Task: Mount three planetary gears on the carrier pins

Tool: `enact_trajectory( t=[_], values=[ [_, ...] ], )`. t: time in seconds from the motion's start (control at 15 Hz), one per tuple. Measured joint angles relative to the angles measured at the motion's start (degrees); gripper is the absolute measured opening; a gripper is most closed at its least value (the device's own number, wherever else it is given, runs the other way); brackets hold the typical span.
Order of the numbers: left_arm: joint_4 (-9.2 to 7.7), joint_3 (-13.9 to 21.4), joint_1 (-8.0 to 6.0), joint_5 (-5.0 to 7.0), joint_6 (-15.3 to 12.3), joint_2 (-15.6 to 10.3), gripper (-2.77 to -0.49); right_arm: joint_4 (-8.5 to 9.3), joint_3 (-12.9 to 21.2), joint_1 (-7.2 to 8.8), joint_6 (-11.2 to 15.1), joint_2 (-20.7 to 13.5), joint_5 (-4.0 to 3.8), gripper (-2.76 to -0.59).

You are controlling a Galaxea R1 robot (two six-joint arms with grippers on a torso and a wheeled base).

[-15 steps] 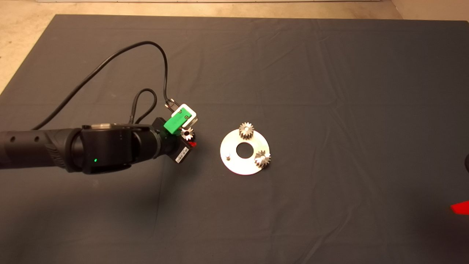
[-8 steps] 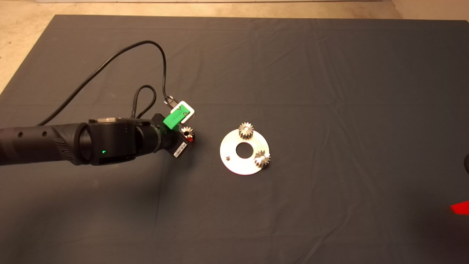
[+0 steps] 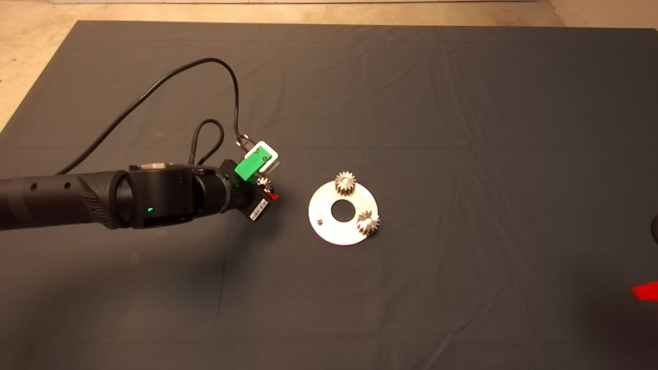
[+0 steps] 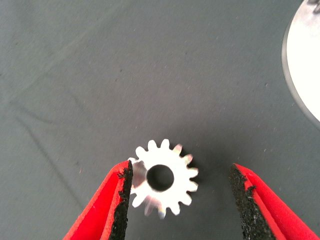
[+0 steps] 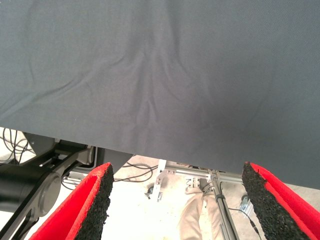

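A shiny silver disc (image 3: 354,234) lies mid-mat with the carrier pins on it. Two planetary gears sit on pins, one at the far side (image 3: 346,183) and one at the right (image 3: 368,222). The third pin (image 3: 319,220) stands bare at the left. The third gear (image 4: 162,182) lies flat on the mat left of the disc, partly hidden in the head view (image 3: 264,182). My left gripper (image 4: 182,200) hangs over it, open, with the gear between the fingers. One pad (image 4: 122,197) is at its teeth, the other pad (image 4: 242,195) apart. My right gripper (image 5: 177,200) waits open at the lower right edge (image 3: 645,291).
The disc's rim (image 4: 305,55) shows close to the left gripper. A black cable (image 3: 154,87) loops from the left wrist across the mat. The right wrist view shows the mat's edge, with metal framing, cables and a person's leg (image 5: 192,220) on the floor beyond.
The left arm has shifted a little toward the disc and now covers more of the loose gear. The gear, the disc and the right arm have not moved.
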Motion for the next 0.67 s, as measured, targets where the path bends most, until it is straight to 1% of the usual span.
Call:
enact_trajectory(
  t=[0.2, 0.4, 0.67],
  values=[
    [-0.06, -1.9, 0.00, -1.38, 0.0, 0.0, -1.95, 0.00, 0.0, 0.00, 0.0, 0.0, 0.01, -1.47],
    [-0.06, -2.9, 0.01, -2.55, 0.0, 0.0, -1.95, 0.00, 0.0, 0.00, 0.0, 0.0, 0.01, -1.47],
    [-0.22, -3.0, 0.01, -2.82, 0.0, 0.0, -1.95, 0.00, 0.0, 0.00, 0.0, 0.0, 0.01, -1.47]
  ],
)
